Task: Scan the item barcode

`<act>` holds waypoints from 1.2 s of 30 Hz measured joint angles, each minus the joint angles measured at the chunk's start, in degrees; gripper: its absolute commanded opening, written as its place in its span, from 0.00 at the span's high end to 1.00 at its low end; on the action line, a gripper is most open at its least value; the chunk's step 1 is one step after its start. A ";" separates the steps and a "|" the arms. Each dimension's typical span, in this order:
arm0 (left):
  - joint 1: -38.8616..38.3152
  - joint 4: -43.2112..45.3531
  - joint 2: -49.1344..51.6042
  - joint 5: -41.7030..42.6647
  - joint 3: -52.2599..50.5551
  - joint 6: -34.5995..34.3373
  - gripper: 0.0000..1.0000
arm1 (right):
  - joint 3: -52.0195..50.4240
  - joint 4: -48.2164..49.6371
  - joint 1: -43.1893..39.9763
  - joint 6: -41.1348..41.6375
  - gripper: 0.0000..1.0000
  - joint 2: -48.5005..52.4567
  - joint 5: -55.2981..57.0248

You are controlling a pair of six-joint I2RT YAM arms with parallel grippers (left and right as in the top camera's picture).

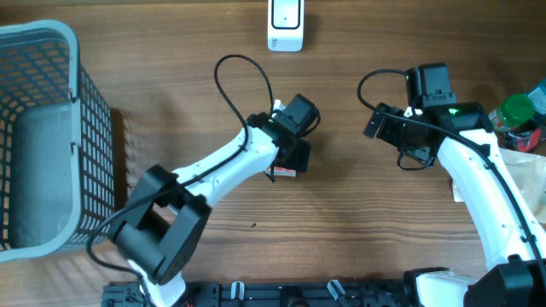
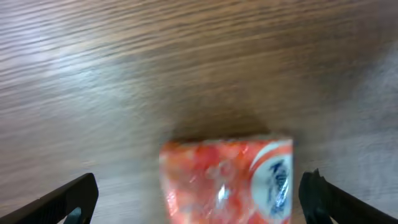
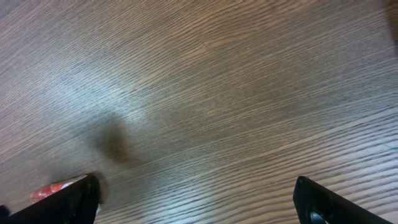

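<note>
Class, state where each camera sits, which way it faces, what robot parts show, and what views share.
Overhead: above the table, facing down; left arm, right arm, basket, scanner show.
Left wrist: on the left arm, facing the red packet; open left gripper frames it.
Right wrist: on the right arm, facing bare wood; open right gripper shows.
Shared: the red packet appears in all three.

From my console I count two arms, the left arm point(image 1: 223, 162) and the right arm point(image 1: 488, 192), and two grippers, the left gripper point(image 2: 199, 198) and the right gripper point(image 3: 198, 200). On the one tabletop point(image 1: 358, 230) there is one red pack point(image 2: 227, 180), one basket point(image 1: 82, 78), one white scanner point(image 1: 285, 24) and one green-capped jar point(image 1: 515, 111). I cannot count the wrappers beside the jar.
</note>
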 measured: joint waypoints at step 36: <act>35.19 -7.13 -35.60 7.85 4.48 -1.16 0.00 | 0.00 21.62 39.78 21.07 0.00 23.74 11.80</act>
